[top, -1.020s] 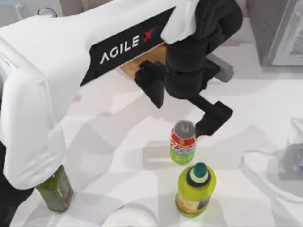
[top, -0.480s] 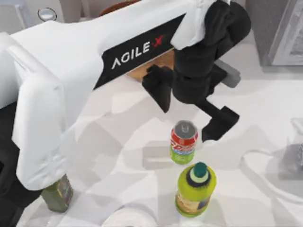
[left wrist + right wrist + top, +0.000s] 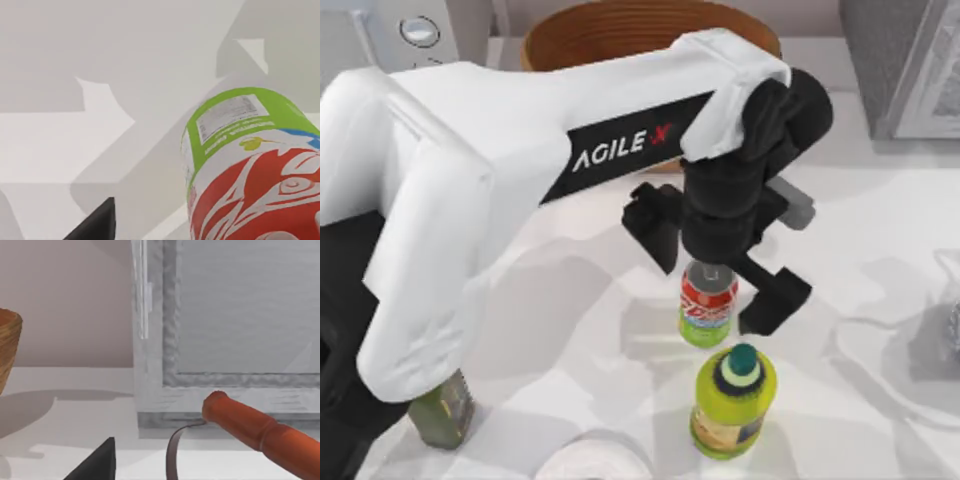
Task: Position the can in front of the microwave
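Wicker basket (image 3: 620, 25) at back, teal-capped yellow-green bottle (image 3: 732, 402) near front, olive bottle (image 3: 442, 418) front left

"agile x" in white letters on black panel of left arm (image 3: 620, 150); can (image 3: 707, 305) lettering unreadable.

I see the can (image 3: 708, 308) in the middle of the top view, with a red band, white letters and a lime-green bottom. Below it, the bottle (image 3: 733, 402) is yellow-green with a teal cap. My left arm (image 3: 520, 170) is white with a black strip and white letters; its end effector (image 3: 717, 275) is black. The basket (image 3: 650, 25) at the top is brown. The table (image 3: 880, 220) is white.
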